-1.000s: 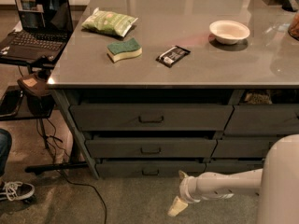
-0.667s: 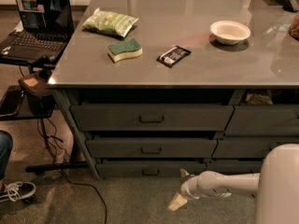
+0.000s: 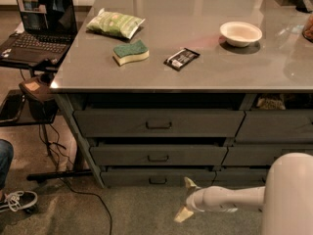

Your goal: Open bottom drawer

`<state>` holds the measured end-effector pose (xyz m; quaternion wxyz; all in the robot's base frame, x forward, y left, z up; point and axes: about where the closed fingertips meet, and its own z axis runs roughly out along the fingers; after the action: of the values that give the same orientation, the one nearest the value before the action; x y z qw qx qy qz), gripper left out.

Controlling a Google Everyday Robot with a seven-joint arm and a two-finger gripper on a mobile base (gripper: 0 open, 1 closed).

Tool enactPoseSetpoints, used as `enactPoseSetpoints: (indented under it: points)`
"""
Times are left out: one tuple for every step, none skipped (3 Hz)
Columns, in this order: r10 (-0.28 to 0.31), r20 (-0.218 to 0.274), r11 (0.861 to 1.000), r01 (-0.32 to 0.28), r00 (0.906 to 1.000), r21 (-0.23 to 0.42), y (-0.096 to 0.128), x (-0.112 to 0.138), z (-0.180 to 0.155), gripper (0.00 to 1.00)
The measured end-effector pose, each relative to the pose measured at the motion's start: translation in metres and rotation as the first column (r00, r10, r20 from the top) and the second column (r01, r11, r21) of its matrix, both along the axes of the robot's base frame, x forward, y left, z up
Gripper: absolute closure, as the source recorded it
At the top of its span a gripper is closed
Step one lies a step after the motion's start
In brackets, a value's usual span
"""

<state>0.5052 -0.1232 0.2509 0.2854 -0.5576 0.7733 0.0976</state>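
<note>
The bottom drawer (image 3: 127,177) is the slimmest dark grey front at the foot of the left stack, with a small loop handle (image 3: 157,180) at its centre. It sits flush with the frame. My gripper (image 3: 186,199) hangs low over the carpet, just right of and in front of that handle. It points left toward the drawer without touching it. Its two pale fingertips (image 3: 190,183) stand apart, one above the other, and hold nothing.
Two taller drawers (image 3: 159,123) sit above the bottom one, and a neighbouring stack (image 3: 274,126) is to the right. The tabletop (image 3: 205,77) holds a chip bag, sponge, dark wrapper and bowl. A laptop stand (image 3: 34,48), cables and a person's shoe (image 3: 17,200) are at left.
The gripper and arm have barely shifted. The drawers look the same.
</note>
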Motion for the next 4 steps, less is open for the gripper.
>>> enactPoseSetpoints:
  points:
    - [0.1, 0.255, 0.995, -0.104, 0.9617, 0.003, 0.027, 0.018, 0.004, 0.0]
    - [0.131, 0.347, 0.989, -0.149, 0.9287, 0.025, 0.051, 0.028, 0.028, 0.0]
    - [0.128, 0.362, 0.99, -0.143, 0.9233, 0.016, 0.05, 0.036, 0.021, 0.0]
    - [0.149, 0.442, 0.989, -0.132, 0.8846, -0.068, 0.044, 0.074, -0.003, 0.0]
